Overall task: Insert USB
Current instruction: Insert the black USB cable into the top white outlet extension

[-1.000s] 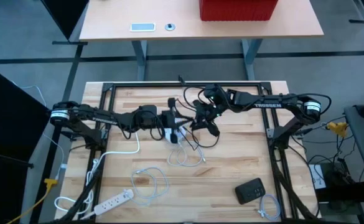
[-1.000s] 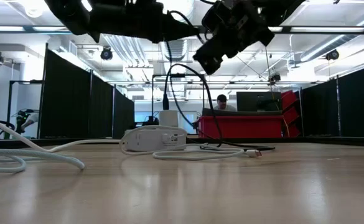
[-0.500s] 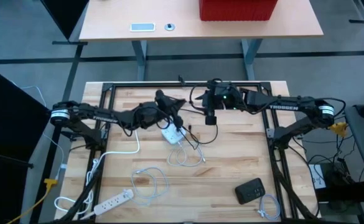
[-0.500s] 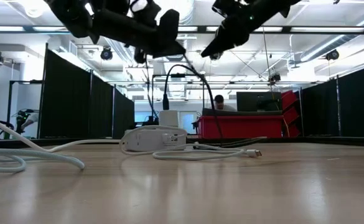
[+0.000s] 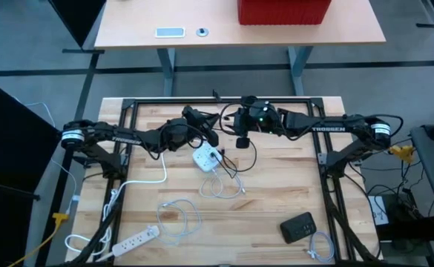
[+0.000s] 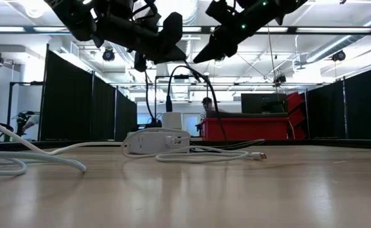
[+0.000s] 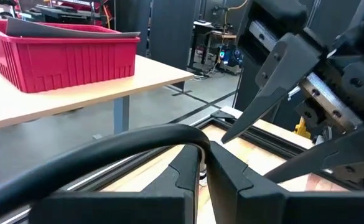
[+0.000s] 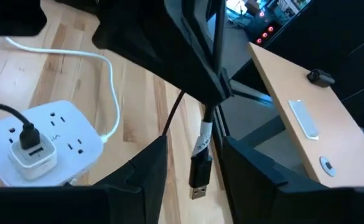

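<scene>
Black cable hangs clamped in my left gripper, so my open right gripper can take its plug.

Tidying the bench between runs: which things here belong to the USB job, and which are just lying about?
In use:
black USB cable, held by left gripper
white charger
white outlet block
right gripper

Lying about:
power strip
coiled cables
black box
</scene>
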